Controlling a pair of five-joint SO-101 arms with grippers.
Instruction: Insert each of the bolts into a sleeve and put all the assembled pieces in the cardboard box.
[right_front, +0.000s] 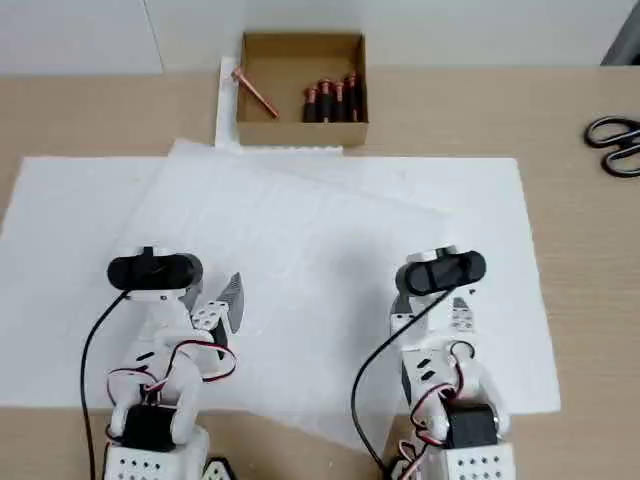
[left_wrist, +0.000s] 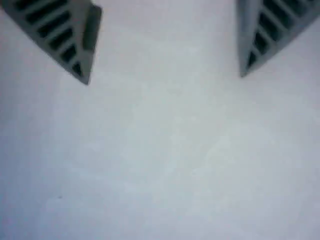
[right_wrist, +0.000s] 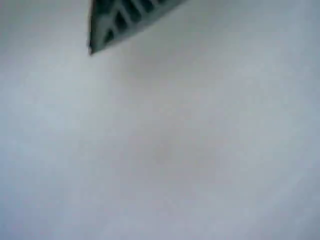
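Nearest the lens in the high view are my two arms, folded low at the bottom edge of the frame. My left hand (right_front: 222, 300) sits at lower left and my right hand (right_front: 430, 305) at lower right, both over the white foam sheets (right_front: 320, 230) that cover most of the tabletop (right_front: 100, 110). At top centre stands the cardboard box (right_front: 300, 132). A row of assembled pieces (right_front: 330, 100), dark sleeves with copper ends, stands in its right half. One copper bolt (right_front: 258, 95) lies slanted in the box's left half, its head up on the left rim. I cannot tell whether it carries a sleeve. Scissors (right_front: 615, 145) lie at the right edge, well apart from the work.

From my left wrist, the two ribbed fingers (left_wrist: 75, 45) stand wide apart at the upper corners, so this hand is released and grasps nothing, with bare foam beneath.

From my right wrist, that hand hangs close above the same foam. Whether it is released or clenched I cannot tell.

I judge the job to be at its tail end, with the slanted bolt as the last loose matter. The next move calls for a long reach up to the box, a grip on the shank, and a check for a sleeve before settling it inside.
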